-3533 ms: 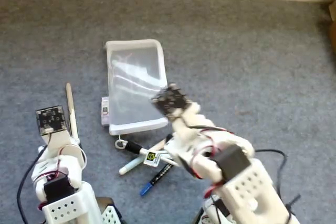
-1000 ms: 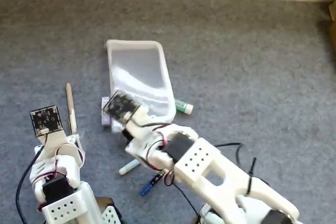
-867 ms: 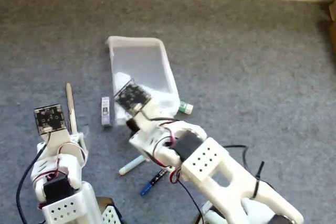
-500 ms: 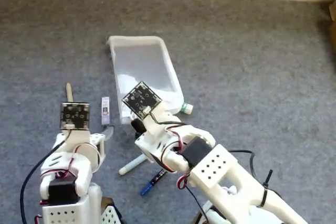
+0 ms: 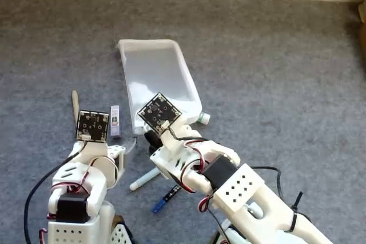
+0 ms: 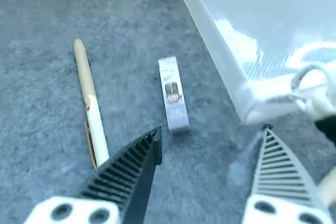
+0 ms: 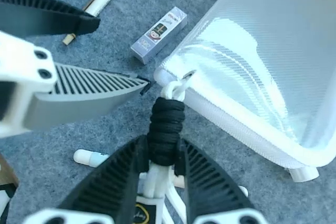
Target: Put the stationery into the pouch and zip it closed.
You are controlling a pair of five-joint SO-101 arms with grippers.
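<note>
The clear pouch (image 5: 155,78) lies flat, its open near end facing the arms. My right gripper (image 7: 161,144) is shut on the black zipper-pull cord (image 7: 167,124) at the pouch's near left corner (image 7: 170,80). My left gripper (image 6: 211,129) hangs open just beside that corner, one finger (image 7: 86,95) close to the cord. A small purple box (image 6: 173,99) and a beige pen (image 6: 89,111) lie on the carpet to the left of the pouch. A white marker (image 5: 143,180) and a blue pen (image 5: 167,197) lie near the arm bases. A green-capped stick (image 5: 203,118) rests by the pouch's right corner.
Everything sits on grey carpet (image 5: 274,55), with open floor to the right of and beyond the pouch. The two arms stand close together at the pouch's near end.
My left arm has swung forward and right, bringing its open gripper up to the pouch's near corner. My right gripper, holding the pull, shifted right and the pouch turned slightly.
</note>
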